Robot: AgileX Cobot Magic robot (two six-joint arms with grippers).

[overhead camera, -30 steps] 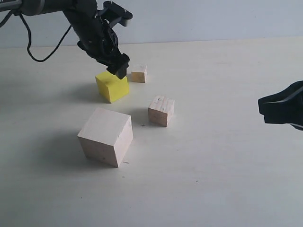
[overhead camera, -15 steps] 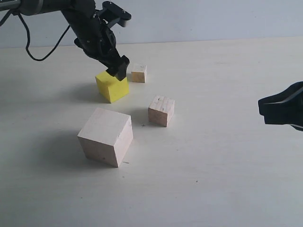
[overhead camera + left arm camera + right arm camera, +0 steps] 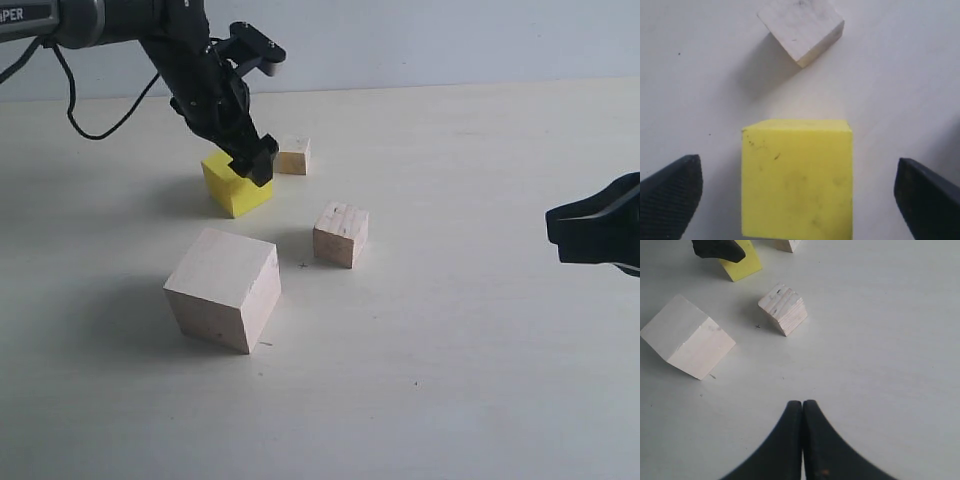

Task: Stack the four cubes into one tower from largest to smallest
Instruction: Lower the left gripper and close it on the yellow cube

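yellow cube (image 3: 796,180) sits inside the wide-open, empty left tool (image 3: 250,163); next, likely close and lift onto big wooden cube (image 3: 222,288); right tool (image 3: 802,410) closed, empty.

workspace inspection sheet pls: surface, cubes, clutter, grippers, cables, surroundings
surface: pale table, a few tiny dark specks
job's things: large wood cube, yellow cube, medium wood cube and smallest wood cube all sit apart on the table; nothing stacked yet
clutter: nothing seen
grippers: left gripper open, fingers either side of the yellow cube with a gap on both sides; right gripper shut, empty, away from the cubes
cables: black cable hangs in a loop at the far left, away from the cubes
surroundings: plain pale wall behind the table
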